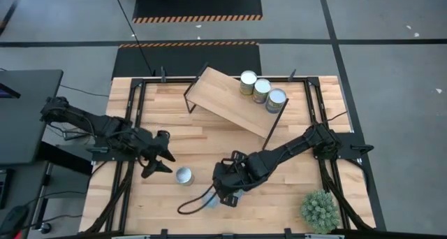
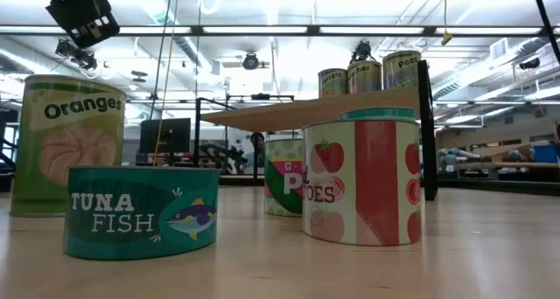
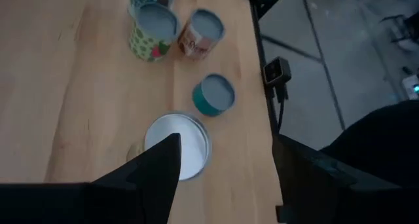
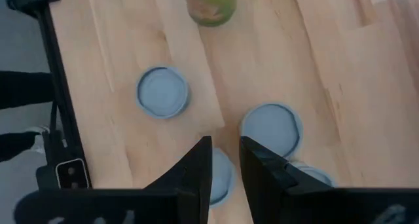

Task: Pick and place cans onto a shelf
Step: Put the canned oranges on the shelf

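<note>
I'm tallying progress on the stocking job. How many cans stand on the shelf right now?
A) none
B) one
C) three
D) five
C: the high view shows three cans in a row at one end of the shelf, and the low view shows the same three on top of the board.

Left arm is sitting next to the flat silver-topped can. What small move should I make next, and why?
Probably nudge the left gripper sideways toward the silver-topped can before descending. Its fingers stand partly open, but the can sits off-centre, close to one of them, and the high view shows can and gripper apart. The right gripper is over the front cluster, out of the way.
</note>
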Controlling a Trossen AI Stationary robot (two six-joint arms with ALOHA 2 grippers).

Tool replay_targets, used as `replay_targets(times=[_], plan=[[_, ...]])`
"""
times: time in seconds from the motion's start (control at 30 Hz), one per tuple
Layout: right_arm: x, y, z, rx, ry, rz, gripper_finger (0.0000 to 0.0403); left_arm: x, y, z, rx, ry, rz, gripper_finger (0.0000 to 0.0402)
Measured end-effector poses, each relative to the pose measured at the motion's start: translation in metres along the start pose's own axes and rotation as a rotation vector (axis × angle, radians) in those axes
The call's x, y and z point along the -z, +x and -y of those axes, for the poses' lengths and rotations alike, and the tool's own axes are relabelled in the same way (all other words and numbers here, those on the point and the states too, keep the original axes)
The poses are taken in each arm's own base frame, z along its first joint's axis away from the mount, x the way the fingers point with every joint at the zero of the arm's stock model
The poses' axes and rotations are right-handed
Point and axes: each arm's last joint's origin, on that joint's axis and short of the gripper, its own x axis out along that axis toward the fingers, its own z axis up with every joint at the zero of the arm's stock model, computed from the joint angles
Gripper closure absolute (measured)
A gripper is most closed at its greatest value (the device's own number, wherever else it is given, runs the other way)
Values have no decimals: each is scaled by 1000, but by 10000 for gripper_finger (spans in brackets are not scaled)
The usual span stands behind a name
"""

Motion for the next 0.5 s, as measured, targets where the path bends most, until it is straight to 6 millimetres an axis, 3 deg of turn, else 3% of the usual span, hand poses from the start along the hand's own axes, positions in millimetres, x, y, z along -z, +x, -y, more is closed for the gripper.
replay_targets(times=[0.23,0.5], plan=[[13,1,-11,19,-32,-4,348,-16,5,23,-63,34,-61,155],[20,-3,-18,7,-66,-3,372,-33,20,34,-157,20,-83,152]])
